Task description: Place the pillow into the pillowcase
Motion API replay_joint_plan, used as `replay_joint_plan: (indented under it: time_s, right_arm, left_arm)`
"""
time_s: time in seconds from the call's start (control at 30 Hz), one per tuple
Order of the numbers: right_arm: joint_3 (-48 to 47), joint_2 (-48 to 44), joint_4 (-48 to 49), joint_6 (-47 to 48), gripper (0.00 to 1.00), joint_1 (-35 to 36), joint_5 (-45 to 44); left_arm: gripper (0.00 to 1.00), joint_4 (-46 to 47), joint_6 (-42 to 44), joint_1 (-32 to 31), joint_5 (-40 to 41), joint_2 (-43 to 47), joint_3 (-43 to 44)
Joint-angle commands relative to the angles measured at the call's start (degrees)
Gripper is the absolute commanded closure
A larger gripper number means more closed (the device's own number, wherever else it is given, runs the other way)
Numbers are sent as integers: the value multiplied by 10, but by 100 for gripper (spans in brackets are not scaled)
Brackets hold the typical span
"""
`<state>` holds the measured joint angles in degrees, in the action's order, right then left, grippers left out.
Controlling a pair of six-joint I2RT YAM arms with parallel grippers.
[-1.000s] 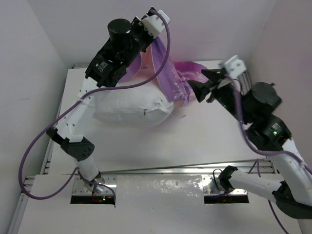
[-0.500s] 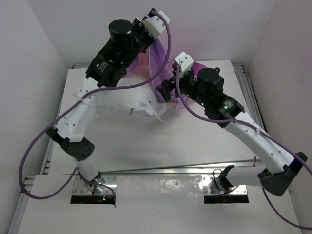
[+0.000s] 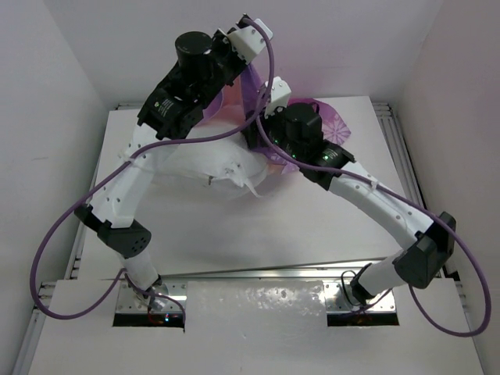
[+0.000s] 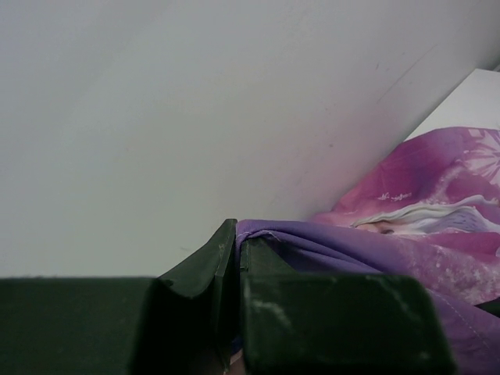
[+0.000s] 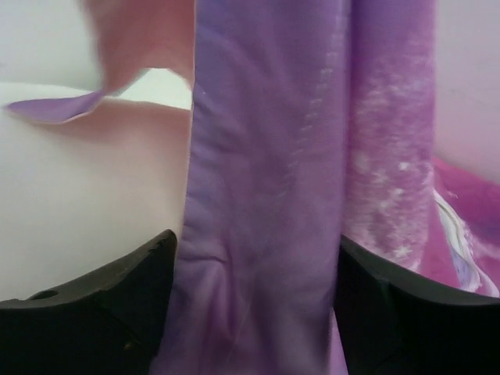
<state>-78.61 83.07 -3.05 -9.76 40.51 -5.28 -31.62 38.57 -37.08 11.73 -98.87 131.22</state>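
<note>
The left tool (image 4: 238,242) clenches the pillowcase (image 4: 422,250); right tool (image 5: 256,250) gapes wide astride it.

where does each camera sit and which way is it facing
top external: fixed above and behind the bases, looking down on the table; both arms, pillow and pillowcase show.
left wrist: on the left arm, facing the back wall past the left gripper, shut on the pillowcase.
right wrist: on the right arm, facing the hanging pillowcase between the open fingers of the right gripper.
shared: all three views show the pillowcase.
</note>
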Motion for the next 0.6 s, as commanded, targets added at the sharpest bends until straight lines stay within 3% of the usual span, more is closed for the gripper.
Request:
replay_joint_plan:
  time_s: [0.0, 0.03, 0.07, 0.2, 0.3, 0.33, 0.47, 0.57]
  right_arm:
    - [-39, 39, -12, -13, 41, 0, -137]
    - [-45, 43, -15, 0, 82, -1, -154]
    - [-50, 43, -19, 3, 100, -3, -162]
    - [-122, 27, -57, 10, 100, -9, -105]
    - [-232, 20, -77, 3, 100, -9, -11]
    - [-289, 19, -79, 2, 100, -9, 24]
    - [-383, 26, -78, 3, 100, -9, 50]
    - [-387, 26, -81, 14, 100, -9, 49]
  left_arm:
    - [100, 116, -2, -5, 5, 55, 24]
    - [100, 114, -2, -6, 9, 57, 25]
    - [100, 114, 1, -5, 13, 59, 25]
    - [100, 128, 29, 0, 53, 71, -12]
    - [100, 161, 36, 45, 79, 69, -25]
    - [100, 162, 19, 86, 75, 55, -18]
    - [100, 81, 19, 151, 18, 33, 10]
    - [100, 51, 37, 151, -102, 103, -104]
